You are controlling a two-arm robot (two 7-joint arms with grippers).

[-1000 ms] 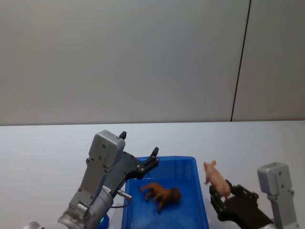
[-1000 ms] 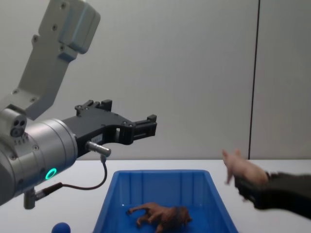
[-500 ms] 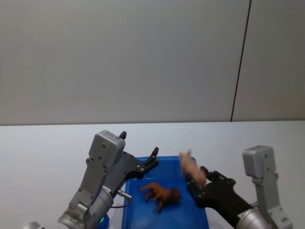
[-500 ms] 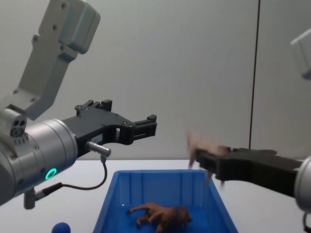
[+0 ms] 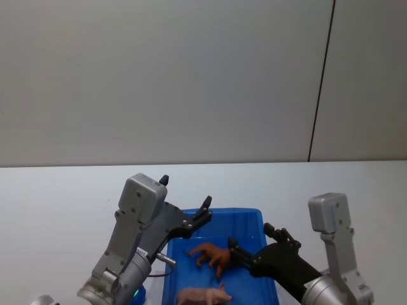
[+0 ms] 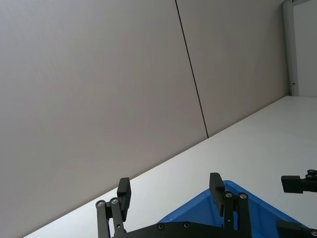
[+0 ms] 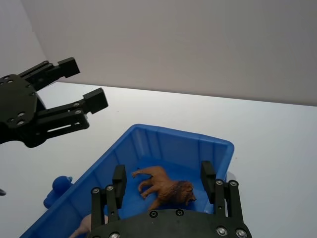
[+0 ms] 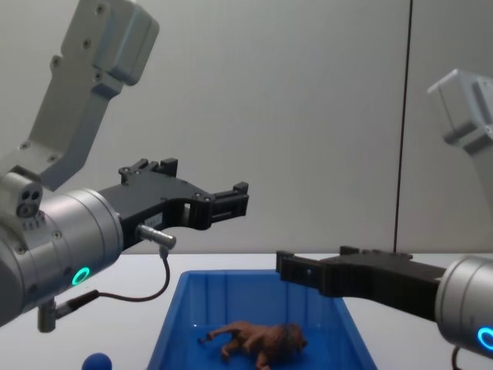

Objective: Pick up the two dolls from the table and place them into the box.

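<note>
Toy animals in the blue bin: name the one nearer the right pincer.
The brown toy lion, just ahead of the open right pincer; the pale pink toy pig lies nearer the robot.

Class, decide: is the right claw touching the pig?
Apart. In the head view the pig lies on the box floor, with blue showing between it and the right claw.

Silver-grey arms (image 8: 58, 231) carry black jaws and glowing teal rings (image 8: 79, 275)

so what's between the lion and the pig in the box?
Nothing, just bare floor of the box. In the head view the lion and the pig lie apart, no other item between them.
</note>
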